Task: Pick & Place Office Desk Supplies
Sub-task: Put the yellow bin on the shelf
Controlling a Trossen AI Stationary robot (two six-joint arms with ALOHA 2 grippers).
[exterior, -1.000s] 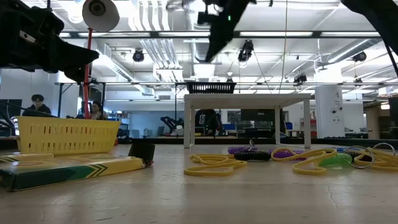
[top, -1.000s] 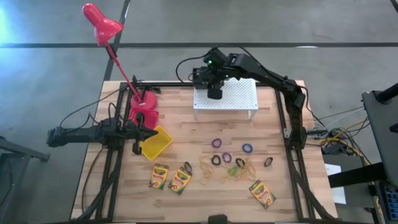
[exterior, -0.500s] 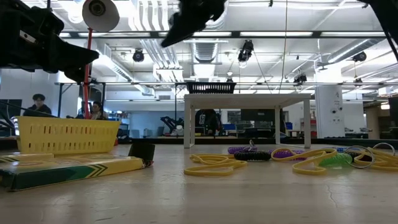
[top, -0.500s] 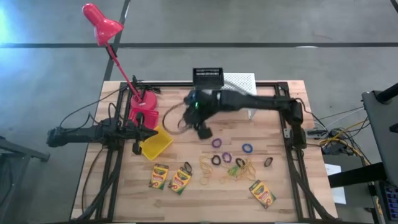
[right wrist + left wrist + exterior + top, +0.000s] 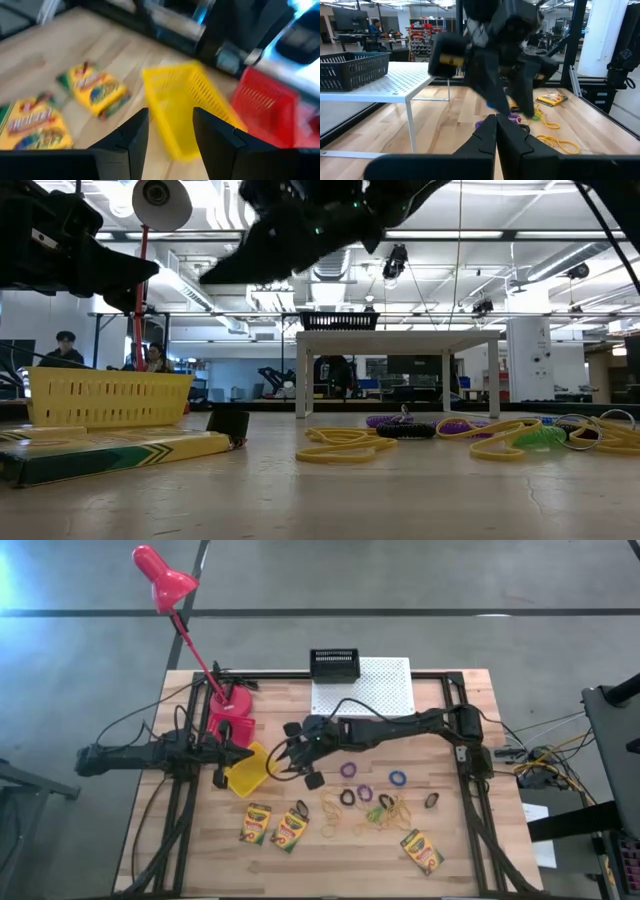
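Observation:
My right gripper (image 5: 288,762) hangs open above the table, pointing at the yellow basket (image 5: 250,769), which stands on the wood just beyond the fingers (image 5: 131,136); nothing is between them. A black basket (image 5: 334,665) sits on the far edge of the white riser (image 5: 372,688). A red basket (image 5: 230,728) stands by the lamp base. Two crayon boxes (image 5: 257,824) (image 5: 290,830) lie near the front and a third (image 5: 422,851) lies to the right. Tan rubber bands (image 5: 385,808) and small rings (image 5: 348,770) are scattered mid-table. My left gripper (image 5: 495,135) waits shut at the left.
A red desk lamp (image 5: 165,578) rises from the far left corner on a slanting stem. Black frame rails (image 5: 180,810) run along both sides of the table. Bare wood (image 5: 340,860) lies along the near edge between the crayon boxes.
My right gripper has swung from above the white riser toward the table's left and near edge, coming down and tipping forward, and now hangs beside the yellow basket. The black basket has stayed on the riser.

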